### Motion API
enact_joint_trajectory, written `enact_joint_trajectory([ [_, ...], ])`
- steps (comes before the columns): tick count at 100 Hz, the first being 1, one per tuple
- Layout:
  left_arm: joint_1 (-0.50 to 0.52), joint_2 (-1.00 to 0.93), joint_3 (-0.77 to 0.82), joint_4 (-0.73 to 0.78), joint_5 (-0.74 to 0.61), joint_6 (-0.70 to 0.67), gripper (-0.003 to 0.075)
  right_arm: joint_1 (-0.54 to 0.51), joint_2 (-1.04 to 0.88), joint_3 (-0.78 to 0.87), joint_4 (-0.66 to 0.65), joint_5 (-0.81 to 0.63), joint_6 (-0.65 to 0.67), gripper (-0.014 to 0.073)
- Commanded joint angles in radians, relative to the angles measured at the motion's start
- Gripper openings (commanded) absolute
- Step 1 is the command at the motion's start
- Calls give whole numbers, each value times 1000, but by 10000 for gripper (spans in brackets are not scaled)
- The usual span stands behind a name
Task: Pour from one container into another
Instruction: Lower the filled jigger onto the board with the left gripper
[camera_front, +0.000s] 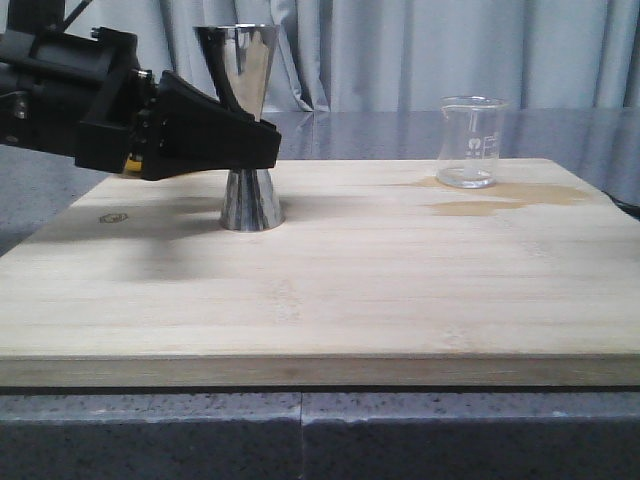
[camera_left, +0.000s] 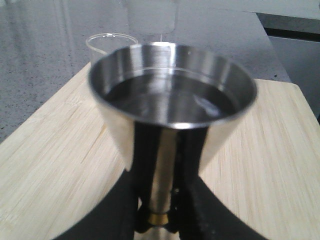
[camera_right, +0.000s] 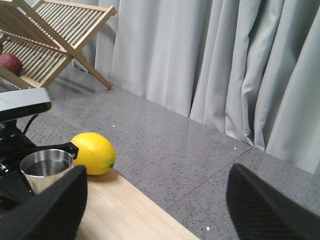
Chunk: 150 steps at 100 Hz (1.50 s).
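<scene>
Jigger: steel, hourglass shape, stands upright on the wooden board, left of centre in the front view. The left wrist view shows a thin gold band at its waist and clear liquid in the upper cup, level a little below the rim.

Beaker: clear glass, white scale marks, pouring lip. Stands upright near the board's far right edge, well apart from the jigger. Only a thin trace of liquid shows at its base. Its rim is also visible behind the jigger in the left wrist view.

Left pincer: black fingers closed around the jigger's narrow waist, one on each side; base of the jigger on the board.

Right pincer: not seen in the front view. In its own wrist view the two dark fingers stand wide apart with nothing between them.

Board: pale bamboo, large. A damp brownish patch spreads around and in front of the beaker.

Table: grey speckled stone, carries the board.

Room: grey curtains hang behind the table. The right wrist view shows a wooden dish rack on the table and a lemon just beside the board's edge.
</scene>
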<state>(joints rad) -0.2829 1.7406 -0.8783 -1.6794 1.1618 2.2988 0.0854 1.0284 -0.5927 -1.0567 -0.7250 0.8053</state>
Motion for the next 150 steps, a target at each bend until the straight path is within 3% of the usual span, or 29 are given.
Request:
enact_joint_trajectory([
  [1, 5, -39, -12, -23, 102, 0, -13, -1, -21, -26, 36, -40, -1, 522],
  [19, 5, -39, -12, -18, 102, -4, 16, -1, -21, -26, 36, -40, -1, 522],
  [55, 5, -39, -12, -18, 102, -43, 257, -1, -21, -26, 36, -40, -1, 522],
  [94, 5, -39, -16, -17, 106, -100, 433, -1, -21, -26, 36, -38, -1, 522],
  [150, 41, -88, -16, 29, 95, -126, 442, -1, -21, -26, 36, -38, -1, 522],
])
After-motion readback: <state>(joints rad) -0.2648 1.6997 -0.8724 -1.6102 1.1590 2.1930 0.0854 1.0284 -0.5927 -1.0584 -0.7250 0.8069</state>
